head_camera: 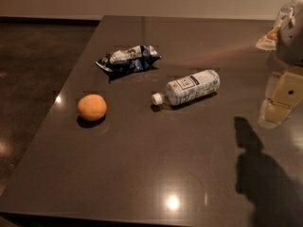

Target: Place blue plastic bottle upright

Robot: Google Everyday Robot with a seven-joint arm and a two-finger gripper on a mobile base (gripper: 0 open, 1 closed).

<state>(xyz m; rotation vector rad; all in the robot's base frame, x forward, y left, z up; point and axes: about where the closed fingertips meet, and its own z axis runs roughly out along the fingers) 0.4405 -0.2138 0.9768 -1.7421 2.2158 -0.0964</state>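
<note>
The blue plastic bottle (188, 88) lies on its side near the middle of the dark table (142, 164), white cap pointing to the front left, pale blue-and-white label with a dark rectangle facing up. My gripper (280, 100) hangs at the right edge of the view, above the table and well to the right of the bottle, apart from it. It holds nothing that I can see.
A blue-and-white foil snack bag (127, 60) lies behind and left of the bottle. An orange (92, 107) sits at the front left. The arm's shadow (260, 174) falls on the front right of the table. The table's left edge drops to a dark floor.
</note>
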